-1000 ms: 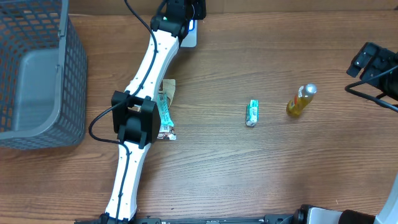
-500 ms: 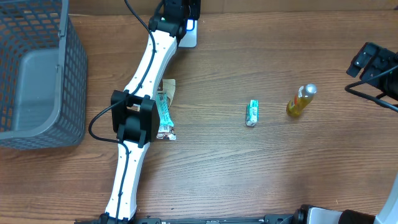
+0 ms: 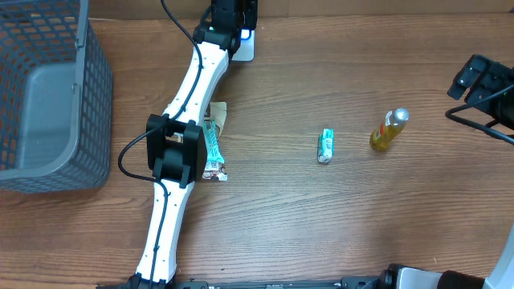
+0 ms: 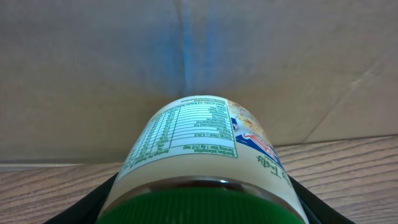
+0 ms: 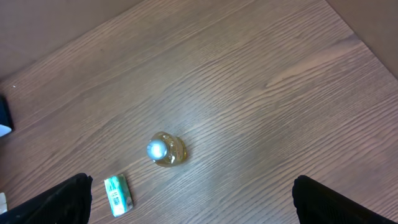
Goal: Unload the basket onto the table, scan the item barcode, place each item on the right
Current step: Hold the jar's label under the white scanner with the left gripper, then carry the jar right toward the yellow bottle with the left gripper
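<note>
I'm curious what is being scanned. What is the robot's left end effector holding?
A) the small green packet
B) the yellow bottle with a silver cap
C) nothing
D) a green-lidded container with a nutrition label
D: the left wrist view shows the green-lidded container gripped between the sides of the left end effector.

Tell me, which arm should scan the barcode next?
Left. The left gripper holds the green-lidded jar at the blue-lit scanner; the right gripper hangs open and empty, far from it.

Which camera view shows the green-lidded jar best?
Left wrist: the jar fills the frame, label visible, held in the left gripper. Overhead, that gripper hides it; the right wrist view misses it.
</note>
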